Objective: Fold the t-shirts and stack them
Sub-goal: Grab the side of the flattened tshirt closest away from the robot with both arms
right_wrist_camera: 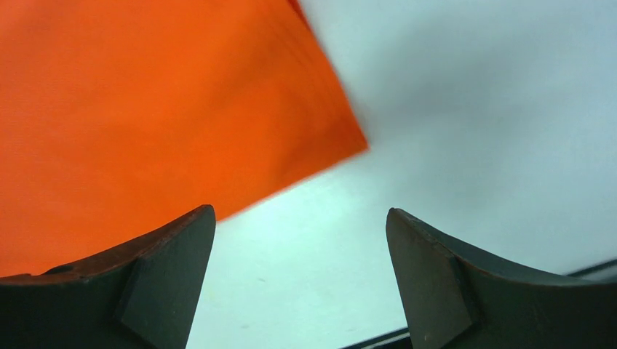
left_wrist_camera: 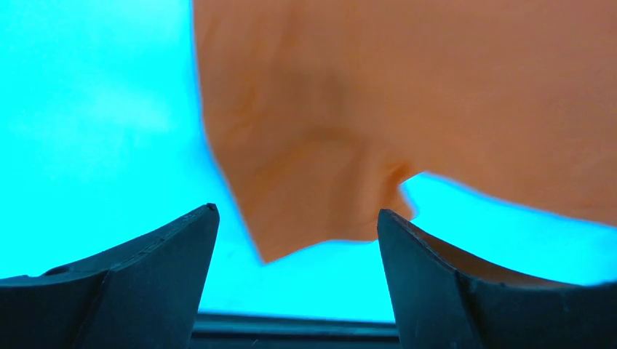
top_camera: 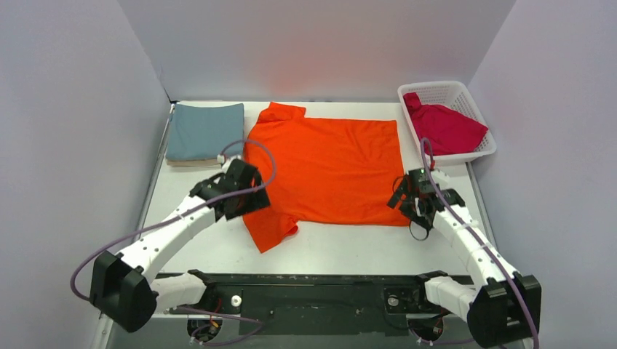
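A bright orange t-shirt lies spread flat across the middle of the white table. My left gripper hovers over its left sleeve. In the left wrist view that gripper stands open with nothing between its fingers. My right gripper hangs at the shirt's near right corner. It is open over bare table just beside the hem. A folded teal-blue t-shirt rests on a beige one at the back left. A crimson t-shirt lies bunched in the basket.
The white lattice basket stands at the back right corner. Grey walls close in the table on three sides. The black base rail runs along the near edge between the two arm bases.
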